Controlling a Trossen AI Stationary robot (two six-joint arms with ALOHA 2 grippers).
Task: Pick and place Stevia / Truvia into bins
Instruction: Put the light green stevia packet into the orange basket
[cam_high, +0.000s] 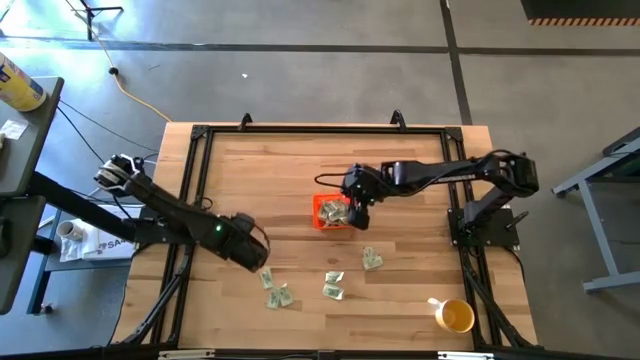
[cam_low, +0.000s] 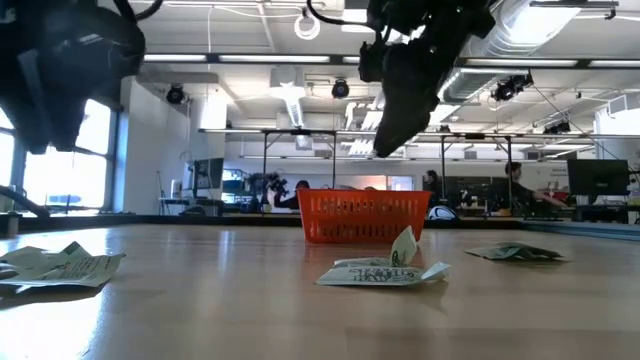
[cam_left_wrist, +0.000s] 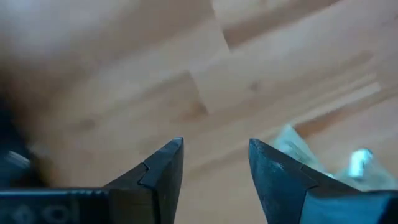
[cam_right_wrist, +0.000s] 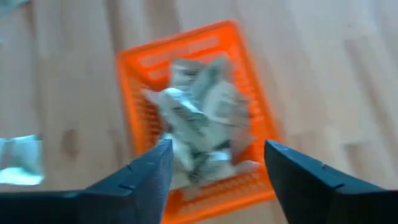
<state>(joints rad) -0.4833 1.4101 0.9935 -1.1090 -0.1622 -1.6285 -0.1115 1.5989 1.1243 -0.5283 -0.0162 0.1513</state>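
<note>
Yellow cup (cam_high: 455, 316) lower right, clear of work; crumpled green-white packets (cam_high: 333, 285) loose at lower centre, more in orange bin (cam_high: 322, 204) mid-frame; right gripper (cam_right_wrist: 214, 163) spread above bin, empty; left gripper (cam_left_wrist: 214, 158) spread nr packets.

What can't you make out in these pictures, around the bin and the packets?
- How many packets lie in the bin: high view, right gripper overhangs it; right wrist view, the pile is blurred.
- Print on the loose packets: too small from above.
- Packet by the left gripper: left wrist view, blurred and partly behind a finger.
- Cup contents: too small.
</note>
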